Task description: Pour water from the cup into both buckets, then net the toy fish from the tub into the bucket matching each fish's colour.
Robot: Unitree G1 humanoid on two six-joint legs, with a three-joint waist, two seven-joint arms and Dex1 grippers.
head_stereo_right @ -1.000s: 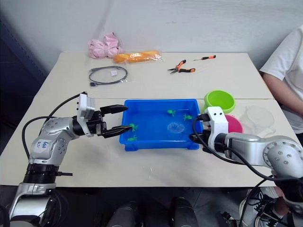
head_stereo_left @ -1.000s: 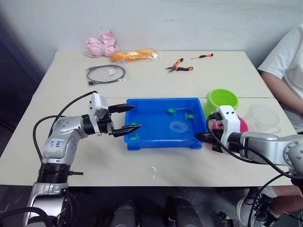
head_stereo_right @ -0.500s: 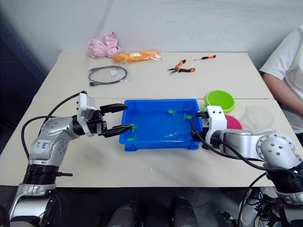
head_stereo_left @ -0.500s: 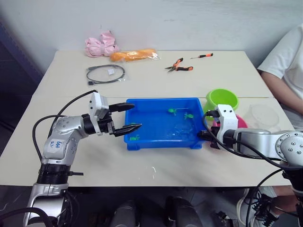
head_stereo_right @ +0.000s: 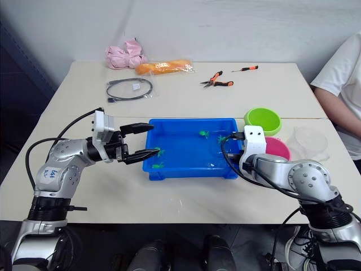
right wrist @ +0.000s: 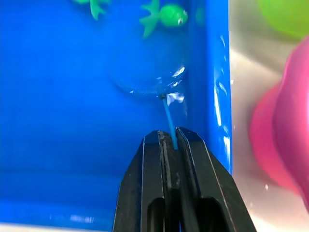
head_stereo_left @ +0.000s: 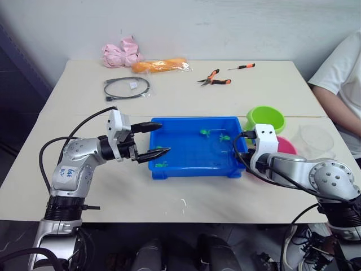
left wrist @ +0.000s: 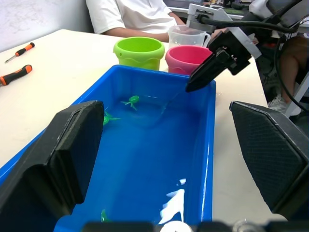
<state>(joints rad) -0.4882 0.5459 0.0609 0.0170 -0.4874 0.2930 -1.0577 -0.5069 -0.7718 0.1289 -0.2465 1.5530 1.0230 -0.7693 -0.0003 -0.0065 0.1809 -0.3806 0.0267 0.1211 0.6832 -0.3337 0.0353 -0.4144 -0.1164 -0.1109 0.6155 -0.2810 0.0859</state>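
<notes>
The blue tub (head_stereo_left: 192, 120) holds water and several green toy fish (head_stereo_left: 206, 132). My right gripper (right wrist: 169, 136) is over the tub's right end, shut on the net's thin handle (right wrist: 168, 116). The net's sheer hoop (right wrist: 140, 91) lies in the water just short of a green fish (right wrist: 169, 14). My left gripper (head_stereo_left: 163, 138) is open, both fingers high above the tub's left rim, holding nothing. The lime green bucket (head_stereo_left: 265, 118) and the pink bucket (head_stereo_left: 286, 145) stand right of the tub. The clear cup (head_stereo_left: 316, 141) stands beyond them.
At the back of the table lie a black cable loop (head_stereo_left: 127, 87), orange-handled pliers (head_stereo_left: 214, 79), a screwdriver (head_stereo_left: 241, 66), an orange bag (head_stereo_left: 161, 65) and a pink bundle (head_stereo_left: 120, 55). A person in white (head_stereo_left: 344, 84) sits at the right edge.
My right gripper has moved toward the far right of the tub, and the net's hoop has gone from mid-tub toward the right wall. The left gripper has stayed put.
</notes>
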